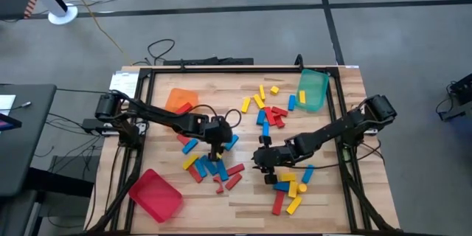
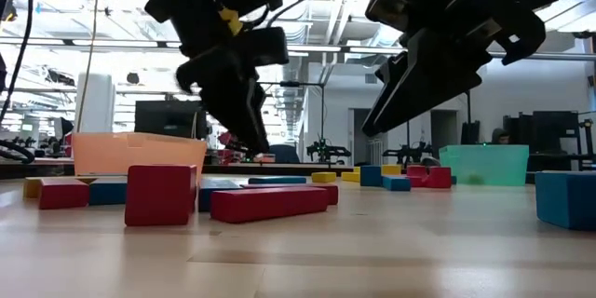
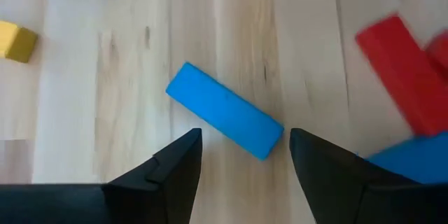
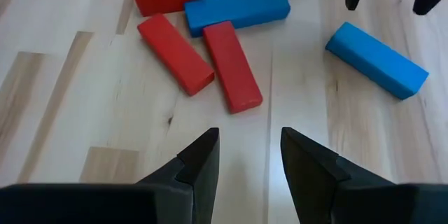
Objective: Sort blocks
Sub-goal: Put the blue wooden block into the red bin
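Left wrist view showed the left gripper spread open above a blue block; the right gripper hung open, empty.

Even bright overhead light; low view backlit, my arms silhouetted; red block blurred in my left wrist cam.
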Robot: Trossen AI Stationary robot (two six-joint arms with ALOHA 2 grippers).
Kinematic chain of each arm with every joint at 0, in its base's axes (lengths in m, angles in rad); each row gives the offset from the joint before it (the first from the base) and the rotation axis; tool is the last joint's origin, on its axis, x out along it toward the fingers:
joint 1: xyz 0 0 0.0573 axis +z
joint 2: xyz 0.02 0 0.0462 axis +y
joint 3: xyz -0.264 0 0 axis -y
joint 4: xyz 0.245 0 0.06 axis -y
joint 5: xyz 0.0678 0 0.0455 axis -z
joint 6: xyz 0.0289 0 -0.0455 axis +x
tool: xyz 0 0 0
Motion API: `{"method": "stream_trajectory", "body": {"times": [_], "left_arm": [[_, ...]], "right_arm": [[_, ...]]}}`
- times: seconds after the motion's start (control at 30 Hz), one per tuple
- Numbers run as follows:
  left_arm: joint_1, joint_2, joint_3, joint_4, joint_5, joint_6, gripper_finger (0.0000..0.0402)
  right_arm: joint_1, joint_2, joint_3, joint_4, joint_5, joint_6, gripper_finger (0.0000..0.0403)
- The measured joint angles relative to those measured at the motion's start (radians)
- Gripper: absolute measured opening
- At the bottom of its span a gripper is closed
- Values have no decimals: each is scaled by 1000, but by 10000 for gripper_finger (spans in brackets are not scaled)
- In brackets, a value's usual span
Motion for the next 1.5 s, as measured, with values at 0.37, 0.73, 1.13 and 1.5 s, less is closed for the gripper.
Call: {"method": "stream_trajectory", "body": {"times": [0.37,0.73,1.13,1.5], "left_arm": [[-14,92,-1,96,5,-178,212],[-21,210,91,47,-179,-176,212],[-27,217,117,96,-223,-99,217],[-32,215,170,92,-146,-114,267]], "right_arm": [[1,0,0,-41,0,18,168],[6,0,0,-49,0,23,168],[9,0,0,-97,6,26,168],[-75,0,0,-327,77,48,168]]}}
